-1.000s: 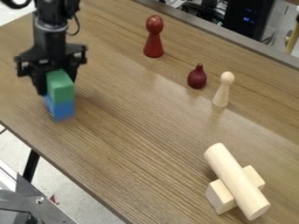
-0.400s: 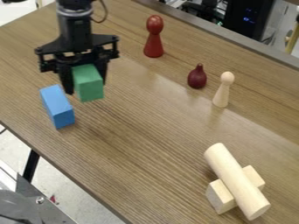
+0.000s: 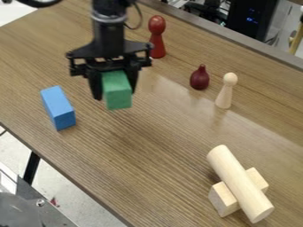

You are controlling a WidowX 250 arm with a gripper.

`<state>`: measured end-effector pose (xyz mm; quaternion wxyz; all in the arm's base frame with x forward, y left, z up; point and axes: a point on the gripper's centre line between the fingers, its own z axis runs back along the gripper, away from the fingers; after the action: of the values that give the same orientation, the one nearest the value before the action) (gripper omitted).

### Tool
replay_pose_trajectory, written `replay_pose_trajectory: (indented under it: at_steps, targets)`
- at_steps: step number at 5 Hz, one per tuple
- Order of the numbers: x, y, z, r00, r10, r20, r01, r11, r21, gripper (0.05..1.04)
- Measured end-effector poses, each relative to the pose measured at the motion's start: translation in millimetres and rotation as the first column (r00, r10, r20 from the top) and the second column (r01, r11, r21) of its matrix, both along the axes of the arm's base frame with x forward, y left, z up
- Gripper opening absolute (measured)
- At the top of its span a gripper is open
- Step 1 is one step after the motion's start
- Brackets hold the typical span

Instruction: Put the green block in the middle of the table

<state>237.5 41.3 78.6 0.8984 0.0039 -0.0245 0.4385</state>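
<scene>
My gripper (image 3: 114, 91) hangs over the upper left part of the table (image 3: 160, 146), shut on the green block (image 3: 117, 91). One finger is on either side of the block, which appears to be held above the surface, its lower end pointing down. To the right of the blue block, the green one hangs apart from it.
The blue block (image 3: 58, 107) lies near the table's left edge. A red peg figure (image 3: 156, 37) stands behind the gripper, with a dark red bulb shape (image 3: 200, 78) and a pale peg (image 3: 225, 92) to the right. A wooden cylinder (image 3: 239, 183) rests across a wooden block (image 3: 223, 198) at lower right.
The gripper has moved right with the green block, which was above the blue block at first. The blue block is now uncovered on the table.
</scene>
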Motion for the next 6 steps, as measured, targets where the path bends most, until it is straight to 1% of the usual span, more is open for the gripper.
replay_pose_trajectory:
  at_steps: [1, 2, 3, 4, 5, 6]
  targets:
    - [17.1, -15.6, -11.4, 0.996, -0.067, 0.055, 0.067, 0.998, 0.006, 0.612]
    - [30.7, -26.0, -21.9, 0.989, -0.112, 0.1, 0.11, 0.994, 0.03, 0.612]
    - [45.3, -30.1, -41.5, 0.981, -0.138, 0.136, 0.13, 0.989, 0.07, 0.612]
    - [70.2, -28.7, -55.2, 0.971, -0.157, 0.183, 0.137, 0.984, 0.118, 0.612]
    - [100.7, -26.4, -61.6, 0.95, -0.194, 0.246, 0.158, 0.975, 0.158, 0.659]
    - [113.1, -21.2, -64.3, 0.943, -0.199, 0.268, 0.16, 0.974, 0.162, 0.941]
